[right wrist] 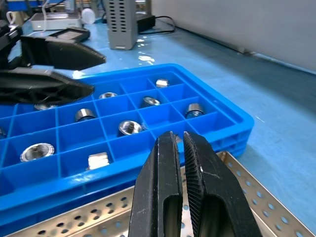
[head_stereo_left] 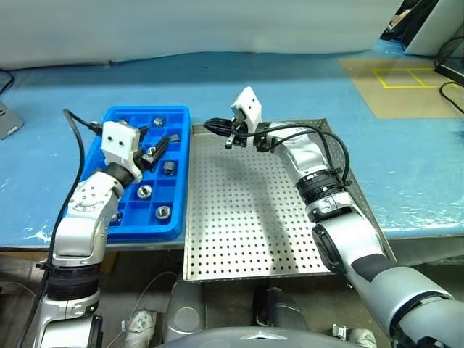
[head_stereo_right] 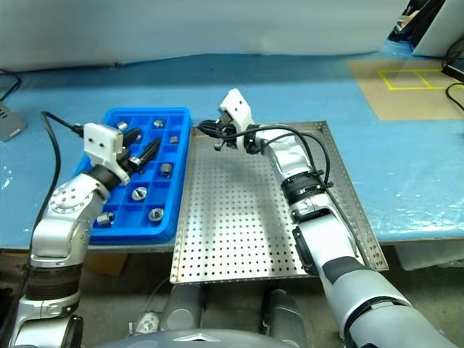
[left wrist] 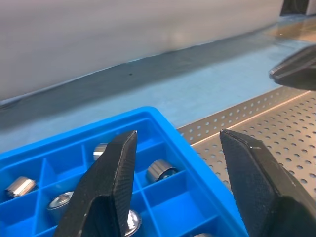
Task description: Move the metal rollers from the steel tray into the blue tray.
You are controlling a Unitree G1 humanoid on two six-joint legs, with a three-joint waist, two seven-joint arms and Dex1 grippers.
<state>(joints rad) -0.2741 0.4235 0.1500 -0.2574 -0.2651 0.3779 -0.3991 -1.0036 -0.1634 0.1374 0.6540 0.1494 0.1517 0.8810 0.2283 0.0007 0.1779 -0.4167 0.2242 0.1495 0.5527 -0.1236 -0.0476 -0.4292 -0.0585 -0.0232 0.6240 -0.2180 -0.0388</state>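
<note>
The blue tray (head_stereo_left: 181, 174), a bright plastic grid of small square compartments, lies on the blue-covered table (head_stereo_left: 406, 167), touching the left rim of the steel tray (head_stereo_left: 254, 225). The metal rollers (right wrist: 131, 127) sit singly in scattered compartments: short, silvery cylinders with a central hole, some upright and some tipped on their sides. The steel tray is a wide, shallow square of shiny sheet metal, its floor perforated in regular rows and bare of rollers wherever it can be seen; its low raised rim runs all round, and its near edge overhangs the table's front.

The left gripper (head_stereo_left: 161, 147) hovers above the blue tray's middle compartments, its two black fingers (left wrist: 111, 182) spread apart with nothing between them. The right gripper (head_stereo_left: 229, 141) hangs over the steel tray's far-left corner, just beside the blue tray's wall, fingers pressed together and holding nothing. The two grippers stand near each other but apart. Open table lies behind and to the outer sides of the trays.
</note>
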